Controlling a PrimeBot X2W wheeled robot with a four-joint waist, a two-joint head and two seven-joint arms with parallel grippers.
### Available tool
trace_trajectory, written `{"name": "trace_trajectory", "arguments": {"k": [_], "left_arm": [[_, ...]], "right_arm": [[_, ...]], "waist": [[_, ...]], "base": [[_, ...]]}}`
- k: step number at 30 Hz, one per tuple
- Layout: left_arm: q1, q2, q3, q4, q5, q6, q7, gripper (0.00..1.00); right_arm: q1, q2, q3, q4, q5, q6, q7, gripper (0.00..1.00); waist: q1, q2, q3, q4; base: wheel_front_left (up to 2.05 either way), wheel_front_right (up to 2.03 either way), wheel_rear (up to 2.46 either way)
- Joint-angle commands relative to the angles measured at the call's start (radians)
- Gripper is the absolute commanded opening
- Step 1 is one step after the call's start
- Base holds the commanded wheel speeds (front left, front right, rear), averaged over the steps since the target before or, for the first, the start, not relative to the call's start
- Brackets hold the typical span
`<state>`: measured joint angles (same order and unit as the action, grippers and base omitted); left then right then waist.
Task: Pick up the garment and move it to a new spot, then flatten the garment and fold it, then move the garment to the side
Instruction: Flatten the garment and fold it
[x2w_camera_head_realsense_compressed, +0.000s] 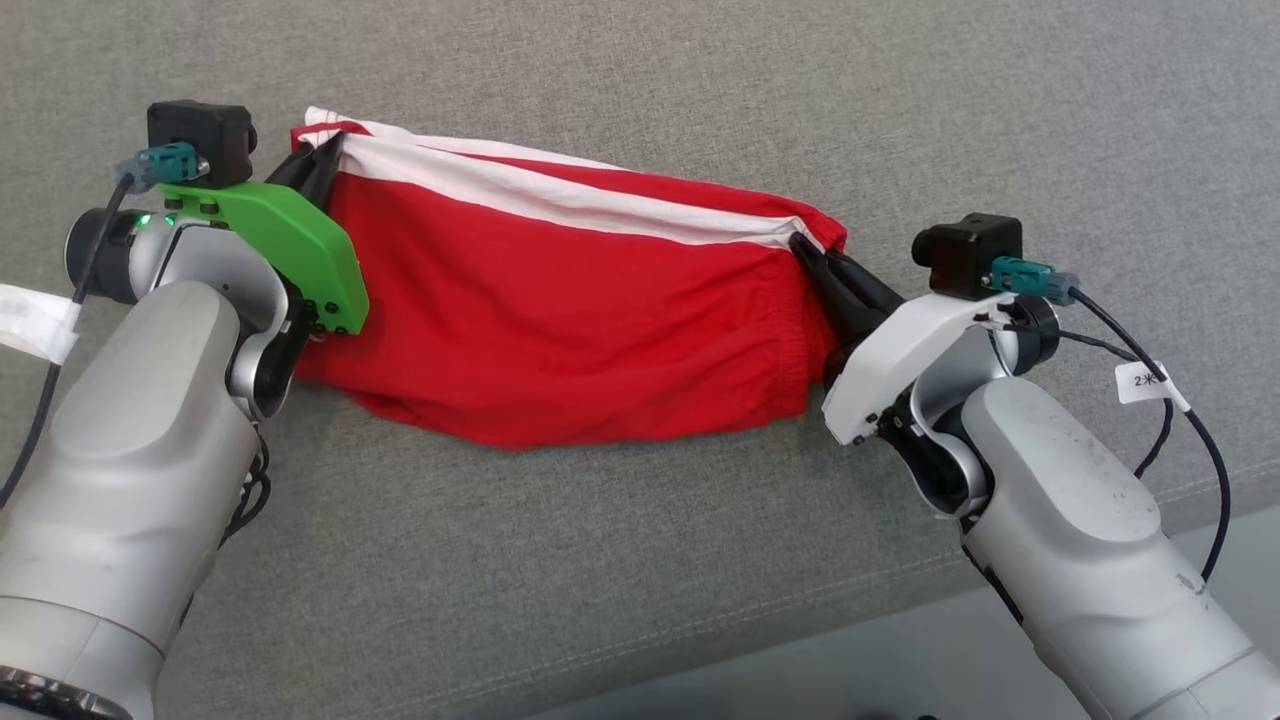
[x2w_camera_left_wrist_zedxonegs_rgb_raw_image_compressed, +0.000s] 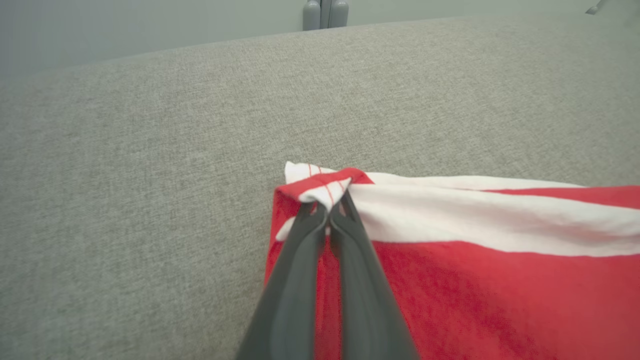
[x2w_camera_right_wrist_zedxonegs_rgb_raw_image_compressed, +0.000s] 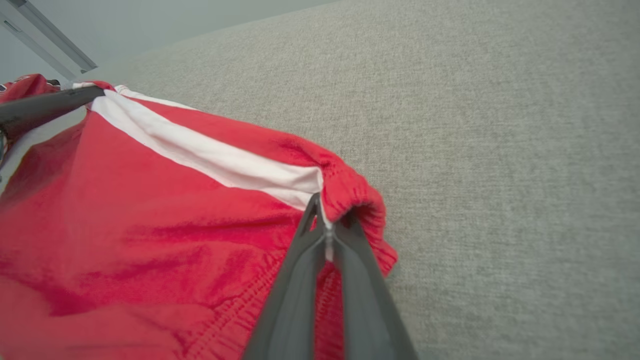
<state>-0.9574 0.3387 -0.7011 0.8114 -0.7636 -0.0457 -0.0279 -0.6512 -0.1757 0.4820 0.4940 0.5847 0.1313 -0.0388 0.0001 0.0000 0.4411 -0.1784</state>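
Both jaws grip opposite upper corners of the garment (x2w_camera_head_realsense_compressed: 560, 310), stretched between them.

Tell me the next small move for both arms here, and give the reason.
The left claw and right claw are each shut on one end of the striped edge of the red fabric shorts with a white stripe, which stretch between them, the lower part sagging in wrinkles. So probably lower both together, held apart, to lay them flat on the grey woven surface.
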Motion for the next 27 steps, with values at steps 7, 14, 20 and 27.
{"name": "trace_trajectory", "arguments": {"k": [7, 14, 20, 27], "left_arm": [[-0.054, -0.024, -0.001, 0.082, -0.002, -0.009, -0.010, 1.00], [-0.026, -0.028, -0.023, 0.119, 0.006, -0.023, -0.027, 1.00], [0.072, -0.034, -0.019, 0.100, -0.020, -0.008, -0.061, 1.00], [0.222, -0.032, 0.016, 0.059, -0.093, 0.012, -0.055, 1.00]], "right_arm": [[-0.049, 0.009, 0.025, 0.071, 0.023, -0.001, -0.039, 1.00], [-0.036, -0.027, 0.039, 0.102, 0.025, -0.001, -0.062, 1.00], [0.039, -0.081, -0.009, 0.083, 0.016, -0.001, -0.082, 1.00], [0.190, -0.114, -0.129, -0.035, -0.023, -0.001, -0.083, 1.00]], "waist": [[-0.0001, 0.0000, -0.001, -0.005], [-0.0001, 0.0000, -0.051, 0.011], [-0.0001, 0.0000, -0.120, 0.040], [-0.0001, 0.0000, -0.170, 0.056]], "base": [[0.00, 0.00, 0.00], [0.00, 0.00, 0.00], [0.00, 0.00, 0.00], [0.00, 0.00, 0.00]]}}
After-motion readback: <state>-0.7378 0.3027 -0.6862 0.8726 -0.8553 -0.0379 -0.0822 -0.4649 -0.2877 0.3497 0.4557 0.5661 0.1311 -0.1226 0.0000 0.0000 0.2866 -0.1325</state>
